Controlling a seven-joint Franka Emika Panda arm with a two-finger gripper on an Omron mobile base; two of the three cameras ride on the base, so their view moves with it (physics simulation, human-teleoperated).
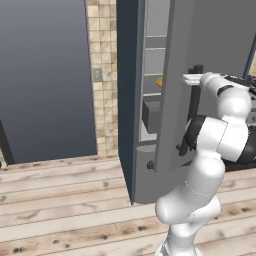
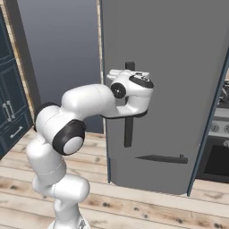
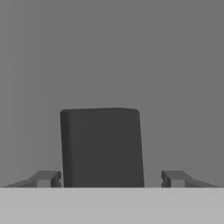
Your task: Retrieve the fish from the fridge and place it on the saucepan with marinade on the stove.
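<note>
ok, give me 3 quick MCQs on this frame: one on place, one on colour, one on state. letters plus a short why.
1. Where is the hand?
A. at the fridge door handle
B. inside a fridge drawer
C. over the stove

2. What colour is the door handle?
A. orange-red
B. dark
C. white

3. How does the fridge door stand?
A. fully shut
B. removed
C. partly open

Answers:
1. A: in the hand view the fingertips stand either side of the handle.
2. B: it is a dark bar against the grey door.
3. C: the left base view shows the inner shelves past the door's edge.
</note>
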